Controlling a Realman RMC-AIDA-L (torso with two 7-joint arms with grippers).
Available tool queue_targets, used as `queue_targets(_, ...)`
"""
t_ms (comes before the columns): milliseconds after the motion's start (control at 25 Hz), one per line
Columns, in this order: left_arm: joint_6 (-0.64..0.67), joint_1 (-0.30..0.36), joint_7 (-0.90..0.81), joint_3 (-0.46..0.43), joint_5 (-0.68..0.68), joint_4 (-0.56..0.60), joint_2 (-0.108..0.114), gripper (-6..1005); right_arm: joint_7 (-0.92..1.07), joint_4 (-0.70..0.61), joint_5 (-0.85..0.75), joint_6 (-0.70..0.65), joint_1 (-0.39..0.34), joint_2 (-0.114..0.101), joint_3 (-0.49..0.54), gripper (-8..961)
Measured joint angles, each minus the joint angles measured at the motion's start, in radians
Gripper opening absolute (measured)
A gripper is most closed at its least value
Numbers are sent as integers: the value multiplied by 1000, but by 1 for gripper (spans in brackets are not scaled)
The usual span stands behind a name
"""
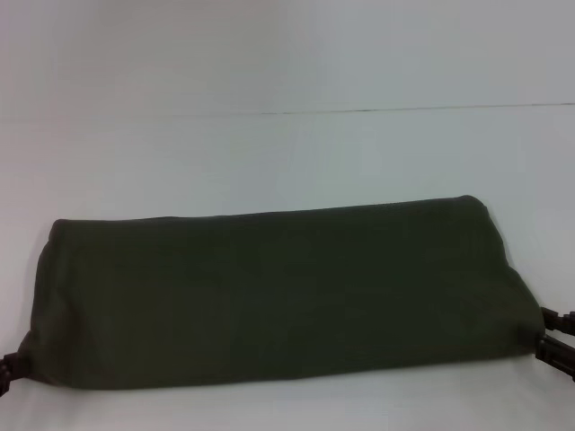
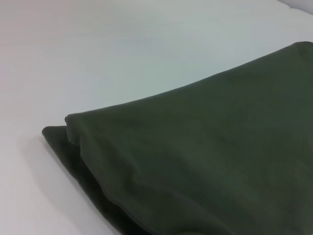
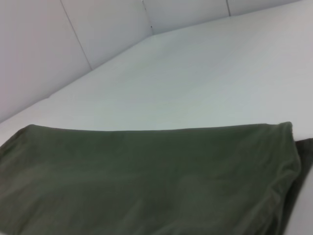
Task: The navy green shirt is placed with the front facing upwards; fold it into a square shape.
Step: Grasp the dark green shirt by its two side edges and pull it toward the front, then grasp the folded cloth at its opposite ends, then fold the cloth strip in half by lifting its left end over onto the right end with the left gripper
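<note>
- Lying across the near half of the white table (image 1: 287, 54), the navy green shirt (image 1: 278, 296) is seen in the head view as a long folded band, with its long axis running from the robot's left to its right. No lettering or collar is shown on the upper surface.
- At the near left corner of the band the left gripper (image 1: 9, 366) is met, and at the near right corner the right gripper (image 1: 557, 346); each end is thus nearest to its own arm. Only dark tips are visible, touching the cloth edge, so whether the fingers are closed on the fabric cannot be told.
- In the left wrist view a doubled corner of the shirt (image 2: 195, 166) is shown, one layer resting on another; no fingers are seen.
- In the right wrist view the other end (image 3: 146, 181) is shown, with a rolled edge over a lower layer.
- No containers are present.
</note>
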Motion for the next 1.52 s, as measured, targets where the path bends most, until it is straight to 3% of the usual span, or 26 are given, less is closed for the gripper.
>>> queue_targets(280,-5,-2,-4,-7,-9,-2,0,90,0,-2,5,2,-10,-16,33,563)
queue_targets(600,48,-5,-27,12,-26,2,0,104,5,-25,6,-29,18,-24,63,653)
queue_targets(800,39,-7,-99,8,-24,12,5,113,6,-51,9,-32,43,-20,65,651)
queue_targets(880,27,-5,-115,-2,-24,26,6,301,6,-54,15,-30,56,-20,67,651)
queue_targets(1120,-51,-9,-191,-100,-57,73,8,537,6,-54,50,-33,105,-20,63,653)
queue_targets(1240,-37,-21,-244,-152,-147,71,9,608,6,-55,62,-45,138,-13,57,653)
queue_targets(1400,-38,-38,-326,-149,-259,17,4,703,-1,-55,61,-53,187,-1,36,654)
queue_targets(1520,-39,-80,-434,-129,-261,-75,29,774,-6,-53,61,-54,220,2,-39,666)
